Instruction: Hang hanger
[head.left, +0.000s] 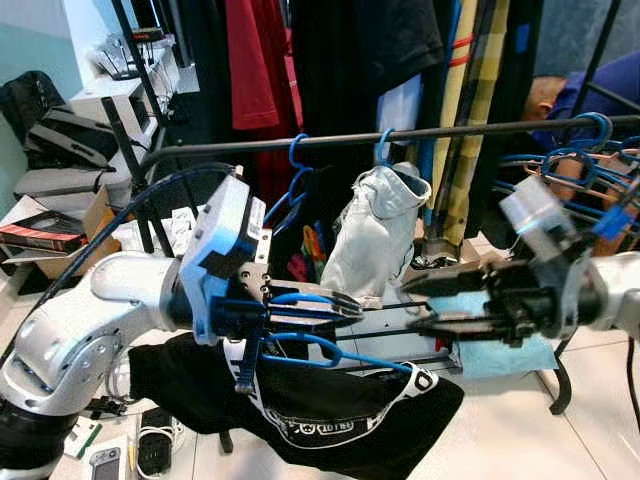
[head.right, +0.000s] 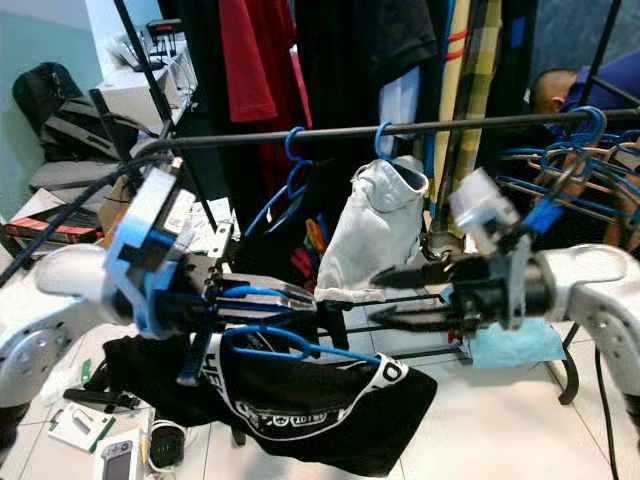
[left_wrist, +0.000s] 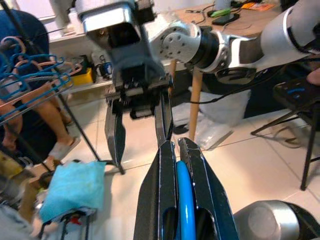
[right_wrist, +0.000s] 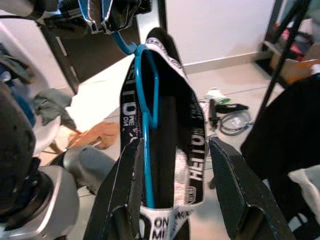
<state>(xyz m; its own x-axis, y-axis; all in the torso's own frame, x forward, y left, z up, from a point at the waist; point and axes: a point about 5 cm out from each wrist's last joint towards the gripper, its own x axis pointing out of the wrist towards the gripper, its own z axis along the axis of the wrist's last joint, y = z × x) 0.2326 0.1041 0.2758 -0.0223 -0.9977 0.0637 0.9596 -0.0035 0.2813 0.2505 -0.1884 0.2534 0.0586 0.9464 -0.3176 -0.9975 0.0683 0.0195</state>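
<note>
While the clothes rail (head.left: 420, 135) is running across just above my arms, I am pinching the blue hanger (head.left: 330, 350) in my left gripper (head.left: 345, 305), its black garment (head.left: 300, 400) drooping below the rail. My right gripper (head.left: 425, 305) is hovering opposite, fingers spread, touching nothing.

Landmark: clothes rail (head.left: 400, 137). Hoodie (head.left: 375, 240) hangs from rail, mid-span. Empty hangers (head.left: 570, 165) bunched at rail's right end. Below and before rail: left gripper (head.left: 345, 310) clamping hanger (head.left: 320, 345) with black garment (head.left: 300, 410) draped; right gripper (head.left: 425, 305) opposite, fingers spread. Boxes (head.left: 50, 235) left of rail.
</note>
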